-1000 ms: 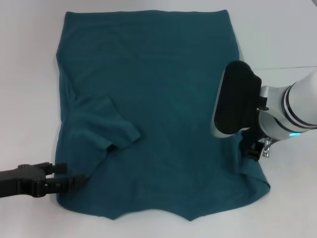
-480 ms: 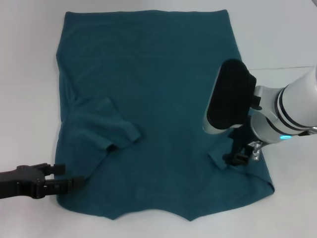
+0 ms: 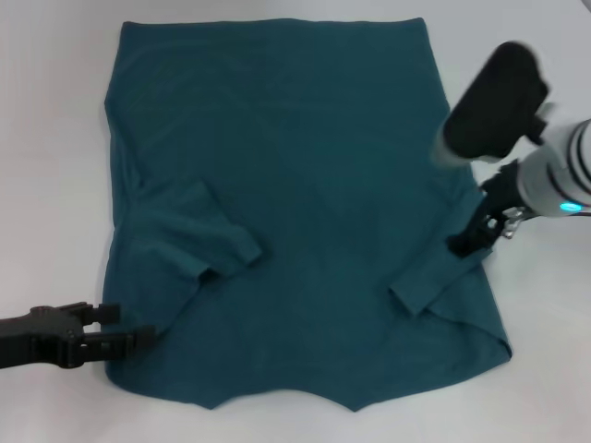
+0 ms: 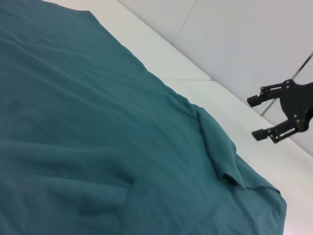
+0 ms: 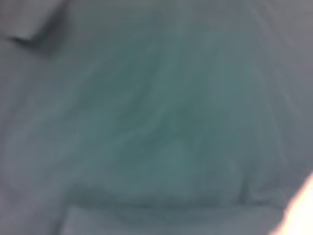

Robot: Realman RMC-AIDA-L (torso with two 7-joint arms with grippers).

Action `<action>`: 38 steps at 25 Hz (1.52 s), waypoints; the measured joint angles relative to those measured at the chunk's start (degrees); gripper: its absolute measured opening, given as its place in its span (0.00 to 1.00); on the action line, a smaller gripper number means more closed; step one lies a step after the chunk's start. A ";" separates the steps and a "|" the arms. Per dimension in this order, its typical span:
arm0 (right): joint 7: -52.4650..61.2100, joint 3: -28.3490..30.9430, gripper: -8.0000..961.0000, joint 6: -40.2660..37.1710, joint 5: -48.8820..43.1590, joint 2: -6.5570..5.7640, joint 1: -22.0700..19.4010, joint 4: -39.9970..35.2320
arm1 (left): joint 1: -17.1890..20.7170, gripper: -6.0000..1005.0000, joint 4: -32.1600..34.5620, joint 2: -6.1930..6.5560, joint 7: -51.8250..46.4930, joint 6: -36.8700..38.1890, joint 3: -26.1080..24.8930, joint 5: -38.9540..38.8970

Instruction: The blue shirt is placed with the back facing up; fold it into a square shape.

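Head view: blue shirt (image 3: 305,166) lies plain-side up, no lettering showing.

The blue shirt (image 3: 305,185) lay flat across nearly all the table (image 3: 46,138), low enough for a gripper to pass over it. Bare strips of table ran along the left and right edges. The right gripper (image 3: 482,226), jaws parted, hung above the right edge beside the folded-in sleeve (image 3: 432,277). The left gripper (image 3: 120,337) sat low at the near left corner, blocking that approach.
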 joint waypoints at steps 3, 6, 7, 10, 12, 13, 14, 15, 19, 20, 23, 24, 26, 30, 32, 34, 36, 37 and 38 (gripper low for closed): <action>-0.75 2.84 0.99 0.60 -0.08 -0.29 -0.69 1.30 | -0.03 0.93 -0.07 -0.04 0.01 -0.02 0.17 0.00; -2.75 3.50 0.99 0.91 -0.14 -0.61 -2.17 1.58 | -0.10 0.93 -0.09 -0.08 -0.09 0.04 0.16 0.00; -3.34 3.52 0.99 0.91 -0.15 -0.74 -2.50 1.60 | -0.14 0.93 -0.10 -0.09 -0.21 0.09 0.14 0.00; -4.61 3.56 0.98 0.57 -0.23 -1.09 -3.00 1.79 | -0.32 0.93 -0.11 -0.09 -0.37 0.17 0.06 -0.01; -5.21 3.55 0.98 0.70 -0.26 -1.24 -3.15 2.66 | -0.43 0.93 -0.11 -0.09 -0.45 0.22 0.08 -0.01; -5.23 3.49 0.98 1.01 -0.29 -1.36 -3.13 3.33 | -0.49 0.93 -0.11 -0.09 -0.50 0.20 0.17 -0.01; -5.22 3.38 0.98 1.50 -0.29 -1.51 -3.00 4.25 | -0.52 0.93 -0.13 -0.09 -0.52 0.12 0.31 -0.01; -5.17 3.22 0.98 1.95 -0.29 -1.70 -2.78 5.38 | -0.53 0.93 -0.16 -0.11 -0.53 0.07 0.35 -0.01; -4.93 2.49 0.98 5.61 -0.29 -2.12 -1.92 10.69 | -0.54 0.93 -0.55 -0.25 -0.55 -0.01 0.42 -0.01; -4.92 2.43 0.98 6.65 -0.29 -2.18 -1.72 11.80 | -0.54 0.93 -0.68 -0.25 -0.56 -0.02 0.41 -0.01; -4.90 2.39 0.98 9.42 -0.26 -2.16 -0.88 14.84 | -0.55 0.93 -0.82 -0.26 -0.58 -0.02 0.41 -0.01; -4.90 2.27 0.98 10.38 -0.24 -2.13 -0.50 16.03 | -0.55 0.93 -0.82 -0.27 -0.58 -0.02 0.41 -0.01; -4.89 2.07 0.98 12.06 -0.21 -2.07 0.32 18.23 | -0.60 0.93 -0.82 -0.27 -0.60 -0.02 0.43 -0.01; -4.88 2.02 0.98 14.30 -0.20 -1.83 1.53 20.59 | -0.72 0.93 -0.82 -0.27 -0.69 -0.02 0.39 -0.01; -4.87 2.02 0.98 15.07 -0.19 -1.80 1.95 20.93 | -0.72 0.93 -0.82 -0.27 -0.73 -0.02 0.34 -0.01; -4.84 2.12 0.98 15.53 -0.19 -1.80 2.23 21.06 | -0.72 0.93 -0.81 -0.27 -0.75 -0.02 0.24 -0.01; -4.79 2.25 0.98 16.16 -0.19 -1.80 2.50 21.33 | -0.71 0.92 -0.81 -0.27 -0.76 -0.08 0.16 -0.01; -4.79 2.31 0.98 16.50 -0.19 -1.81 2.67 21.63 | -0.68 0.92 -0.81 -0.27 -0.77 -0.12 0.14 -0.01; -4.73 2.33 0.98 16.84 -0.19 -1.86 2.87 22.03 | -0.63 0.92 -0.81 -0.27 -0.77 -0.14 0.12 -0.01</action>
